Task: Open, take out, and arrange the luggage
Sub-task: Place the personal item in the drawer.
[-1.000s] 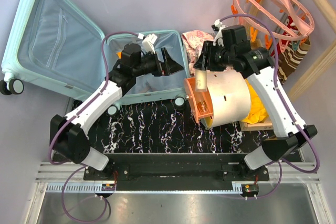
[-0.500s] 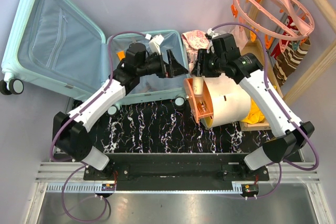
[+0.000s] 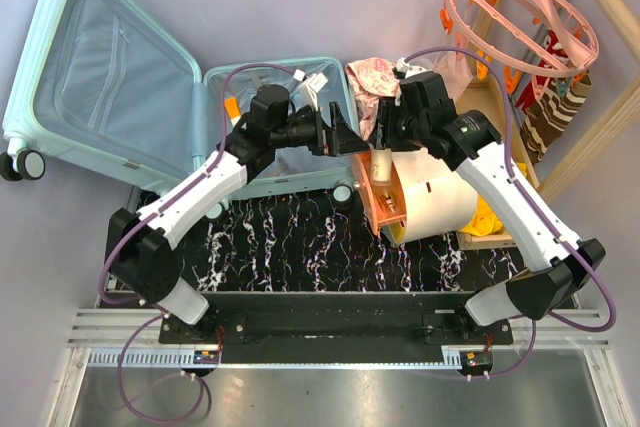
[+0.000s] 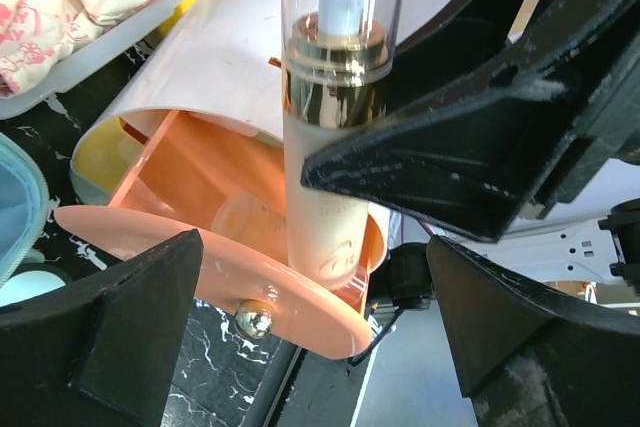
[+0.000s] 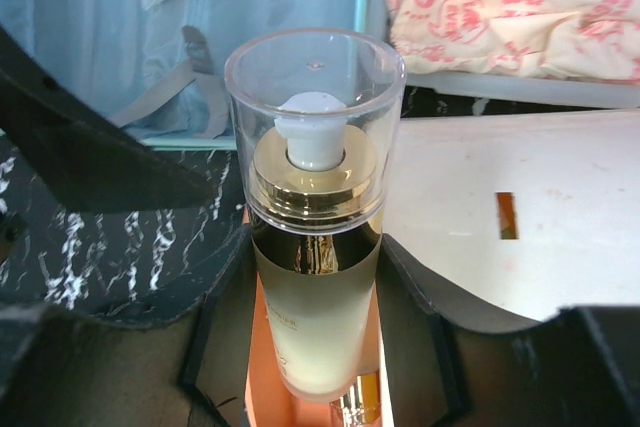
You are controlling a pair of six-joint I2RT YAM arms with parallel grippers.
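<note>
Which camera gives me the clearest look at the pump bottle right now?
Right wrist: the pump bottle stands at the centre, close up, with its clear cap, gold collar and frosted body all showing. Left wrist shows the bottle side-on, its body partly hidden. Top external shows only a small pale sliver of it.

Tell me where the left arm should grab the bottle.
Take the bottle by its frosted lower body, jaws level, side-on from the left. It stands upright, straight-walled; the right gripper holds it nearer the gold collar, and the clear cap might slip off.
</note>
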